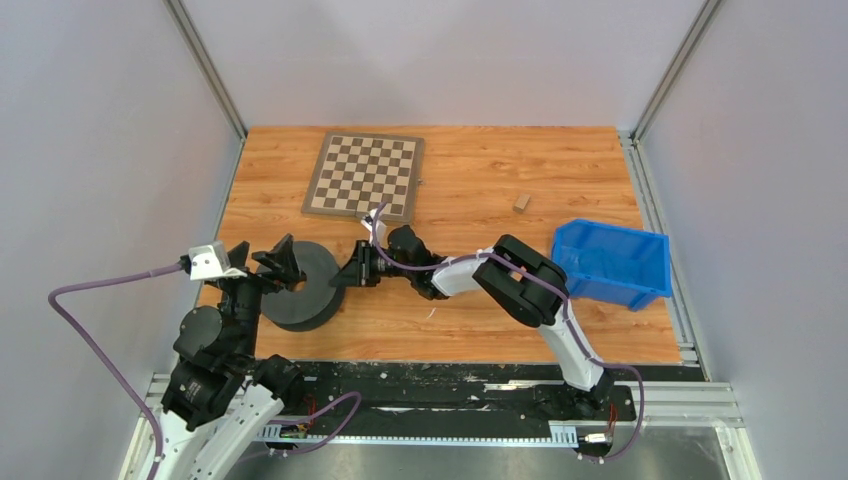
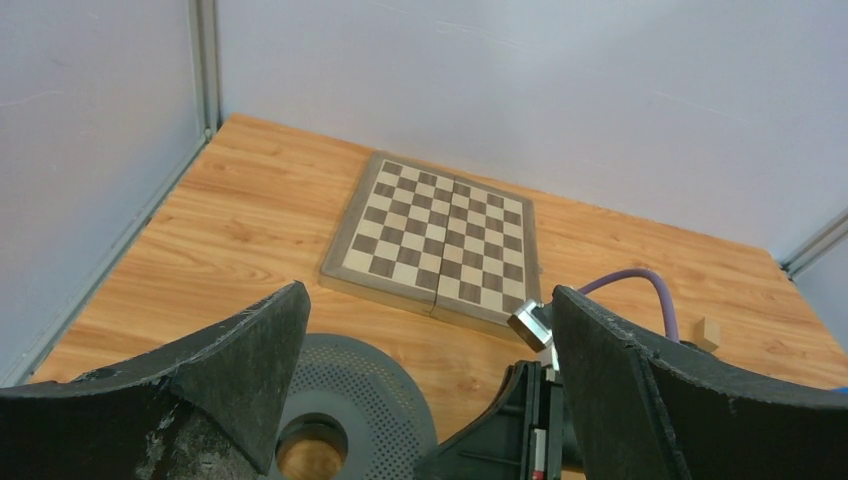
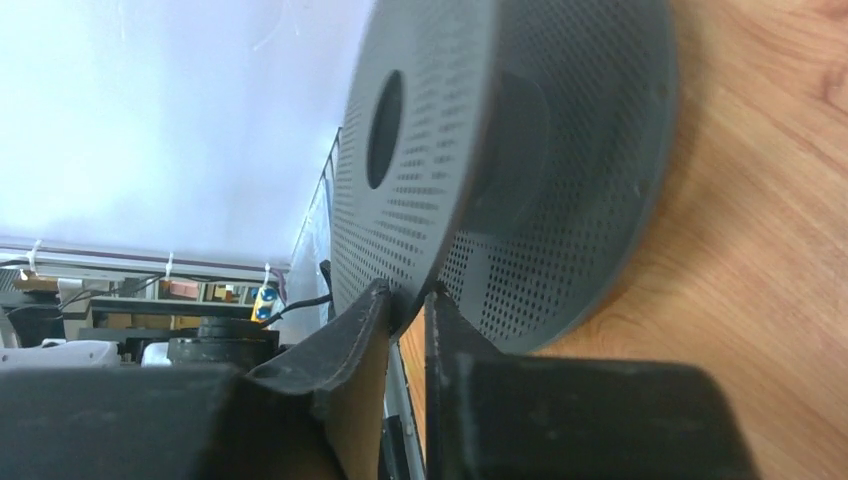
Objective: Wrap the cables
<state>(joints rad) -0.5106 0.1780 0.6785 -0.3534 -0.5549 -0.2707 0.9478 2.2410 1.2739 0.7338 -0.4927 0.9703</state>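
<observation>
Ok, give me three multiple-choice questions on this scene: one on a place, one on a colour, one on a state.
1. The chessboard lies: A far left; B near left; C near right.
2. The bin is: A red; B blue; C green.
3. The right tool is: A wide open; B shut on the perforated reel's rim; C out of view.
Answers: A, the overhead view shows it far and left of centre; B, its walls are blue; B, the wrist view shows it pinching that rim.

Your left gripper (image 2: 428, 300) hangs wide open — your right gripper (image 3: 408, 300), arm stretched leftward, pinches the spool (image 3: 520, 150) rim.
</observation>
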